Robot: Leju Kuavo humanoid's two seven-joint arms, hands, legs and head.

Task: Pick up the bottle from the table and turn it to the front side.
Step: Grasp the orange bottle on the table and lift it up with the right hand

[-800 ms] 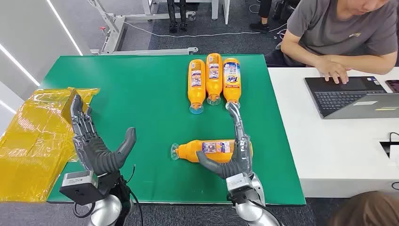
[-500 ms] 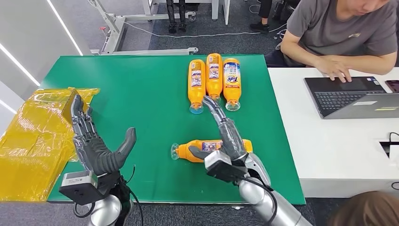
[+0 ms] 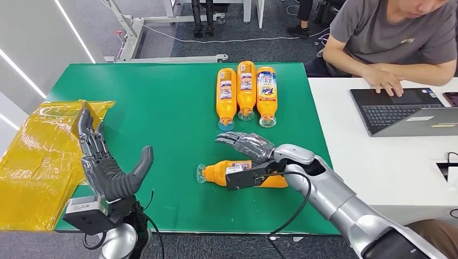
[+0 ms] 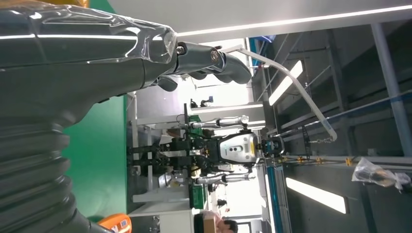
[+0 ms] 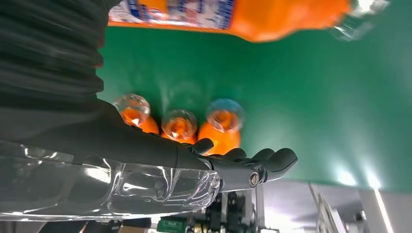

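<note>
left hand (image 3: 110, 175): we saw it held up over the near-left corner of the green table (image 3: 162, 108), palm forward, fingers spread, nothing in it.
yellow bag (image 3: 38, 156): crinkled plastic, lay on the table's left side, beside the left hand.
bottle (image 3: 237, 172): we found the orange bottle lying on its side on the table, near the front edge, clear cap end pointing left, label partly visible.
right hand (image 3: 246, 145): hovered just past the bottle's far side, fingers extended and apart, pointing left, gripping nothing. Forearm crossed over the bottle's base end; we couldn't tell if it touched.
three bottles (image 3: 246, 91): we saw them lying side by side further back, caps toward us, well apart from the near bottle.
laptop (image 3: 402, 110): sat open on the white desk (image 3: 372, 172) to the right.
person (image 3: 394, 38): sat behind the desk, one hand at the keyboard.
</note>
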